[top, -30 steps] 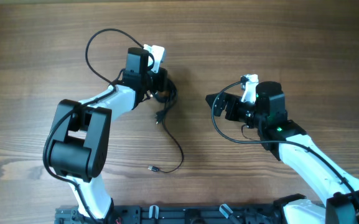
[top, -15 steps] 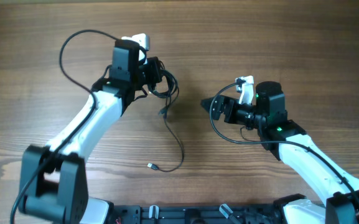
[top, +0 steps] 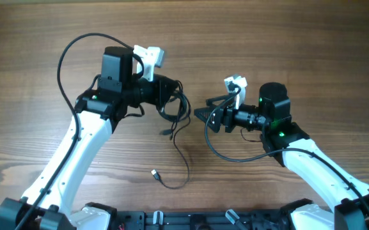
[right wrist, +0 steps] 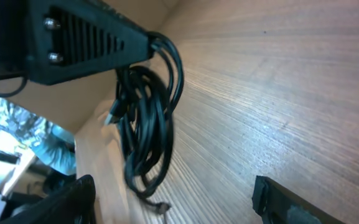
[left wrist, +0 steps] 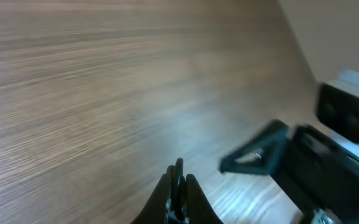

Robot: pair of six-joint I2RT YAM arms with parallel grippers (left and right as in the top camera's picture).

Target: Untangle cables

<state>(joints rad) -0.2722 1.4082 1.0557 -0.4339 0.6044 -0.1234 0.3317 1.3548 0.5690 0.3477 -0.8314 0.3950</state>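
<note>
The cables (top: 183, 110) are thin black cords wound in a small bundle that hangs from my left gripper (top: 171, 93). One strand trails down across the table to a small plug (top: 154, 172). My left gripper (left wrist: 178, 186) is shut on a strand of the bundle. My right gripper (top: 203, 113) is open, pointing left, just right of the bundle and apart from it. In the right wrist view the bundle (right wrist: 145, 118) hangs under the left gripper (right wrist: 86, 43), between and beyond my spread right fingers (right wrist: 291, 202).
The wooden table (top: 286, 38) fills all views. A thicker black cable (top: 66, 54) loops from the left arm, and another (top: 226, 153) loops under the right wrist. The right gripper shows in the left wrist view (left wrist: 254, 155).
My left gripper has swung right and turned toward the right arm, carrying the bundle with it. My right gripper has moved left toward the bundle. The trailing strand has shifted on the table.
</note>
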